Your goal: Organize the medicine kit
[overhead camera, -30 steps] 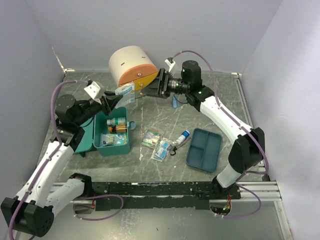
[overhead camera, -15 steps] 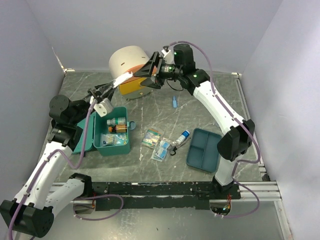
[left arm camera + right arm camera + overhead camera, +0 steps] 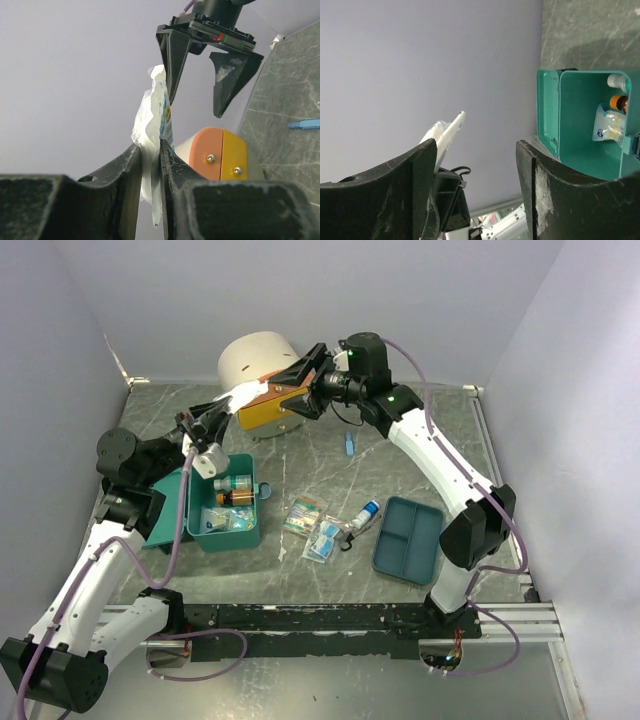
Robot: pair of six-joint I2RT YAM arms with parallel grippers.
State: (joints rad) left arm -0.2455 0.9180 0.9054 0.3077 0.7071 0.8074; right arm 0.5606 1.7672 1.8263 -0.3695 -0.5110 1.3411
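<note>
The teal medicine kit (image 3: 228,530) lies open on the table, lid (image 3: 163,508) swung out to the left, with small bottles (image 3: 232,490) and packets inside. It also shows in the right wrist view, the medicine kit (image 3: 580,100) at the right edge. My left gripper (image 3: 222,412) (image 3: 149,150) is raised in front of the cabinet and shut on a white packet (image 3: 245,395) (image 3: 152,112). My right gripper (image 3: 283,392) (image 3: 475,150) faces it, open. The packet (image 3: 447,131) pokes up beside one right finger; whether they touch I cannot tell.
A cream cabinet (image 3: 255,358) with an orange and a yellow drawer stands at the back. Loose packets (image 3: 305,515), another pair (image 3: 325,538), a small tube (image 3: 366,512) and a blue item (image 3: 348,444) lie mid-table. A dark-blue divided tray (image 3: 408,538) sits at the right.
My left gripper has lifted the white packet straight up. My right gripper has risen from beside the cabinet and swung left to face the packet.
</note>
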